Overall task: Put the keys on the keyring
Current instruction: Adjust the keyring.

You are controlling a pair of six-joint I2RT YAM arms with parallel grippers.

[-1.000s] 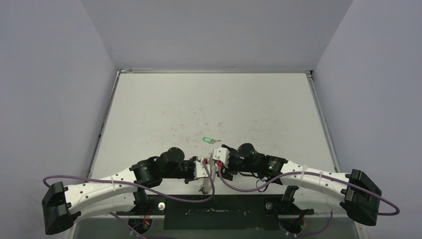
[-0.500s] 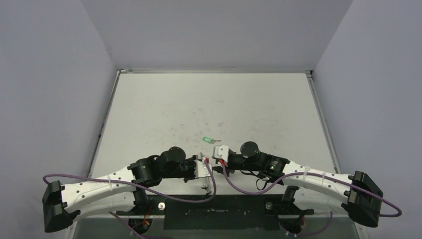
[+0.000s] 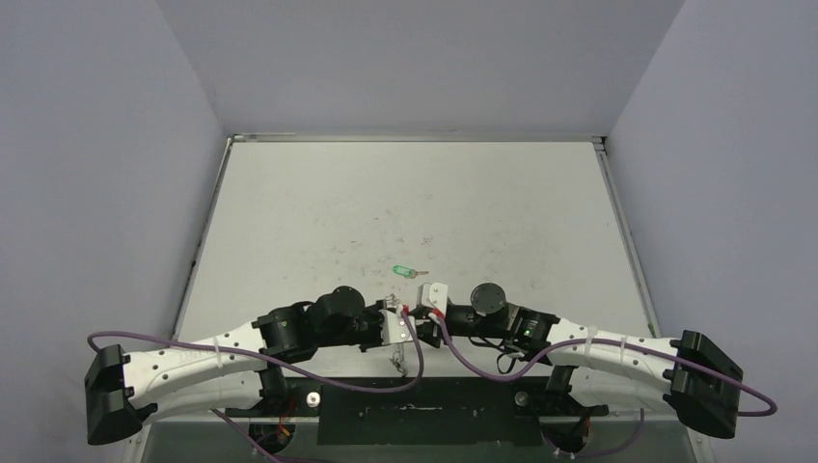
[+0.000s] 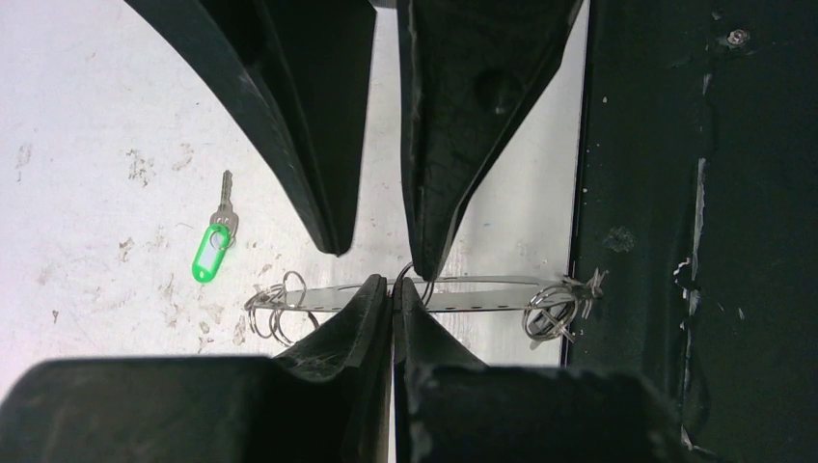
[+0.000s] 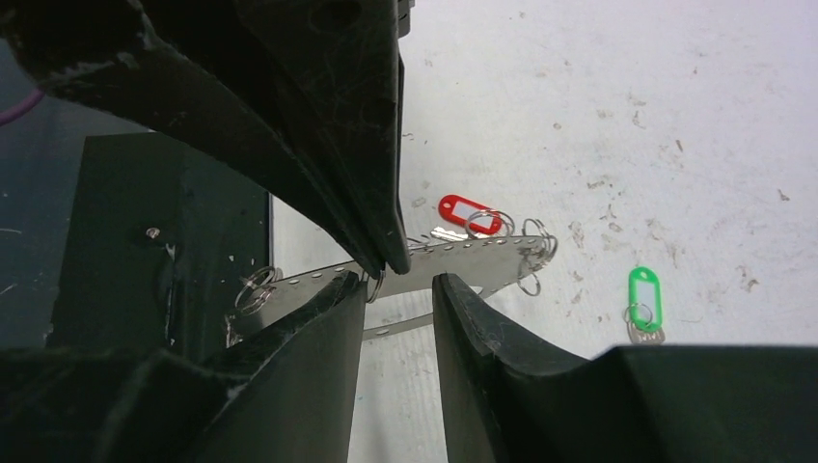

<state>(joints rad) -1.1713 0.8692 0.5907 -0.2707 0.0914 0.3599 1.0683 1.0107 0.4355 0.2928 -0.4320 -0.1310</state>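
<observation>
The keyring [image 4: 492, 293] shows as a thin grey metal band with holes, with clusters of small rings [image 4: 275, 307] at both ends. It hangs over the table's near edge. My left gripper [image 4: 393, 287] is shut on a small ring on that band. From the opposite side, my right gripper [image 5: 397, 283] stands open around the same spot, its left fingertip [image 5: 349, 286] beside the small ring. The red-tagged key [image 5: 470, 214] lies just behind the keyring [image 5: 473, 258]. Whether it is attached I cannot tell. The green-tagged key [image 5: 643, 294] lies loose on the table, also visible from above [image 3: 403, 271].
A black base plate [image 4: 695, 193] runs along the near table edge, right under the keyring's end. The white tabletop [image 3: 415, 212] is scuffed. Grey walls enclose it on three sides. Purple cables [image 3: 453, 357] loop beneath both wrists.
My right gripper has moved left to meet the left gripper and its jaws have narrowed. The left gripper stays shut on the keyring, shifted slightly right.
</observation>
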